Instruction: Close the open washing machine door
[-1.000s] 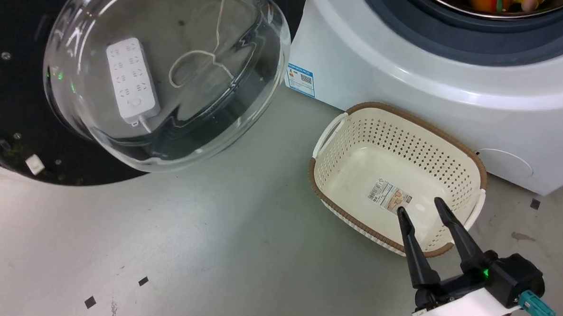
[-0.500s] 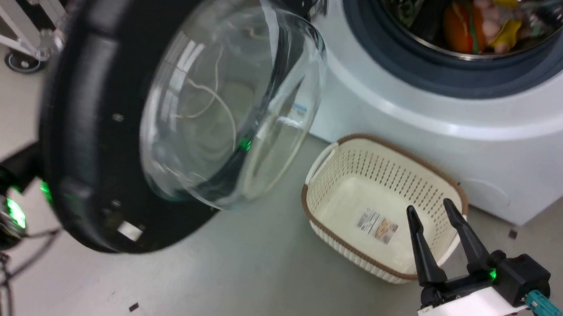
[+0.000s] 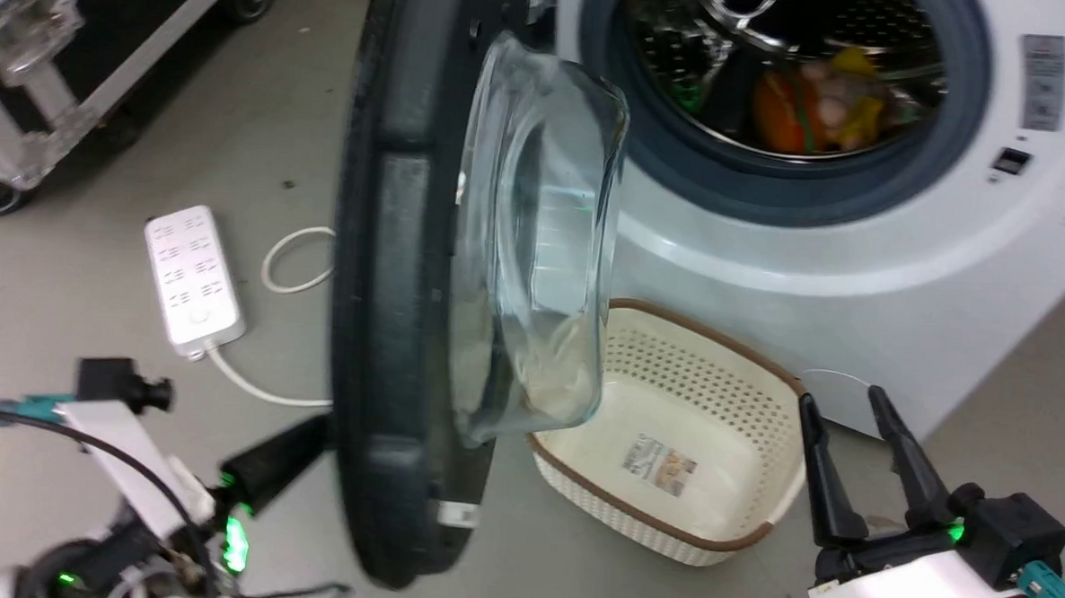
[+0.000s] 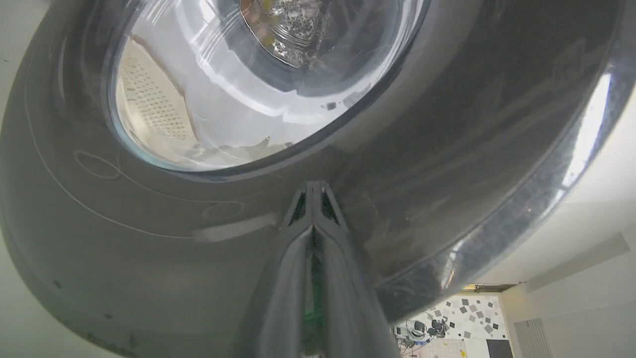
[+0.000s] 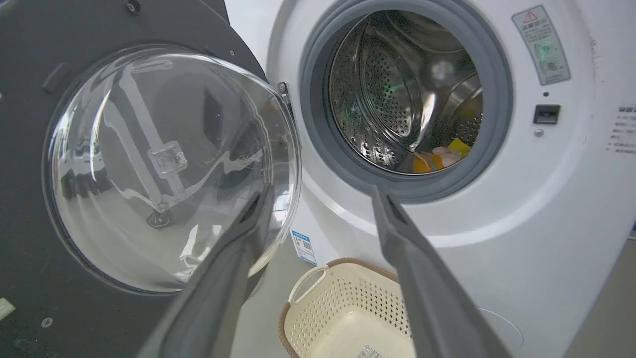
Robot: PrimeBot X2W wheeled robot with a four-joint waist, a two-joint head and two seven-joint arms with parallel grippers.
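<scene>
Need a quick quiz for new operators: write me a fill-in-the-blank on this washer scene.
1. The left hand is ____, its tips at the door's glossy rim.
2. The right hand is ____ and holds nothing.
3. The cream basket in front of the washer has a ____ rim.
4. The power strip on the floor is ____ in colour.

Missing words: shut; open; brown; white.

A: How many machines?
B: One washing machine (image 3: 858, 259) at one o'clock, with one washing machine door (image 3: 398, 284).
A: Anything else?
B: One laundry basket (image 3: 727, 379) at five o'clock, one power strip (image 3: 194, 280) at nine. Two grippers: left gripper (image 4: 313, 186), right gripper (image 3: 841, 395).
</scene>
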